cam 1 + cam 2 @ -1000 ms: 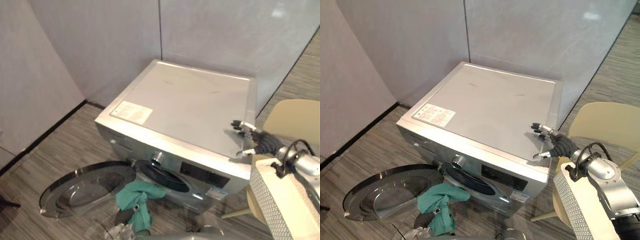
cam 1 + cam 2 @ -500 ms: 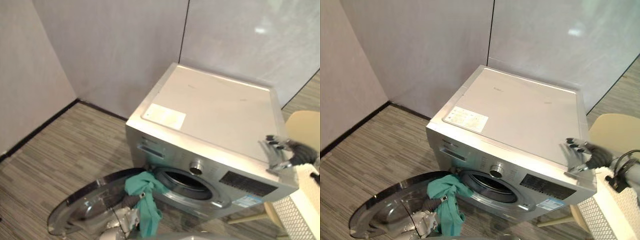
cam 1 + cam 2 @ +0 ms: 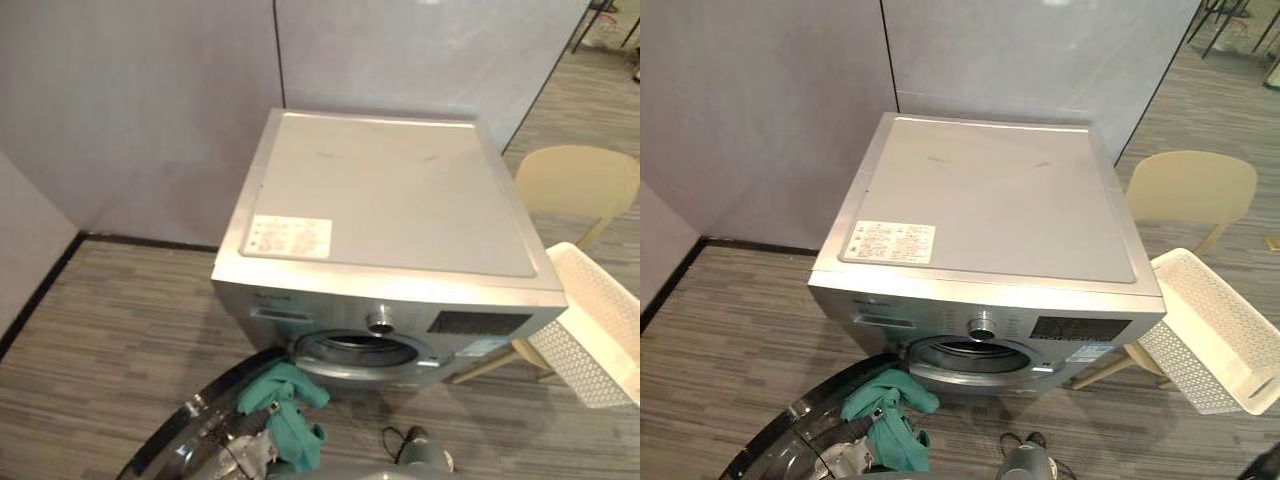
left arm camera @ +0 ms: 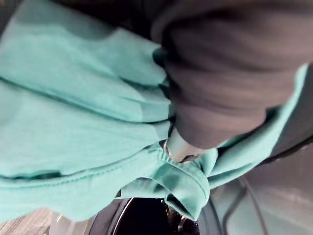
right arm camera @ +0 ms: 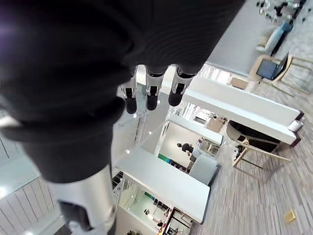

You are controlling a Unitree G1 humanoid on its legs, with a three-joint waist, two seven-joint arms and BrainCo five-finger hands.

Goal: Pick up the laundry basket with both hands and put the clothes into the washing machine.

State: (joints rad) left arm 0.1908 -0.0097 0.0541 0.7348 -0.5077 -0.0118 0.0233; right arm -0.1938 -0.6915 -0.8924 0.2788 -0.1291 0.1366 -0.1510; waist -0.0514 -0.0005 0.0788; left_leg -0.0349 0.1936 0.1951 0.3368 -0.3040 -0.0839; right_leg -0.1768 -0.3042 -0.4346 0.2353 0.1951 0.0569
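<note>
A silver washing machine (image 3: 390, 200) stands in the corner with its round door (image 3: 780, 455) swung down to the left and the drum opening (image 3: 355, 350) showing. A teal garment (image 3: 290, 415) hangs just in front of the opening, over the door. My left hand (image 4: 178, 147) is wrapped in that teal cloth (image 4: 73, 112), which bunches round it; it also shows under the garment (image 3: 845, 455). My right hand (image 5: 152, 93) has straight fingers and holds nothing. The white perforated laundry basket (image 3: 1215, 330) sits tilted at the machine's right, with nothing visible inside.
A beige chair (image 3: 575, 185) stands behind the basket, to the right of the machine. Grey walls close in behind and to the left. Striped carpet floor (image 3: 110, 330) lies open on the left of the machine.
The camera has swung, so the machine now faces me squarely. My right hand, which rested at the machine's top right corner, has left the eye views. The teal garment stays by the door.
</note>
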